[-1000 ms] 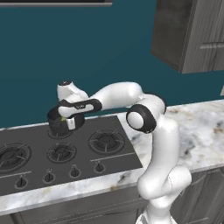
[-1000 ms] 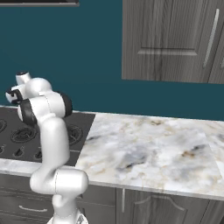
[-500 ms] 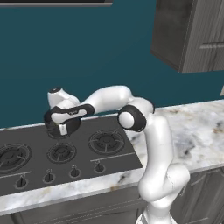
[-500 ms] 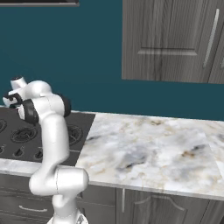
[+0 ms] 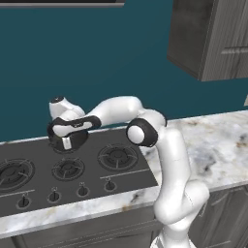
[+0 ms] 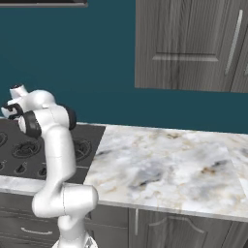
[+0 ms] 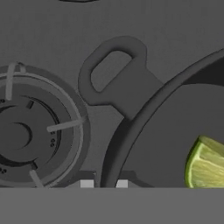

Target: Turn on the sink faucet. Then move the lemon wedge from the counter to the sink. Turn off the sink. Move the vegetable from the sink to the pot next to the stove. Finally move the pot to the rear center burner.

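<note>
While base views hide it | hand view: lemon wedge [image 7: 205,166] inside pot [image 7: 144,127]

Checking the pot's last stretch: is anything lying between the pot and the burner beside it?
Nothing visible does. Only bare black cooktop lies between the dark grey loop-handled pot and the round ringed burner. The claw clamps the pot's rim.

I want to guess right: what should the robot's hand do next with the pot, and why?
Probably set the dark grey round pot down at the rear middle of the flat black cooktop. The gripper pinches the pot's rim there, and the yellow-green lemon wedge already lies inside.
</note>
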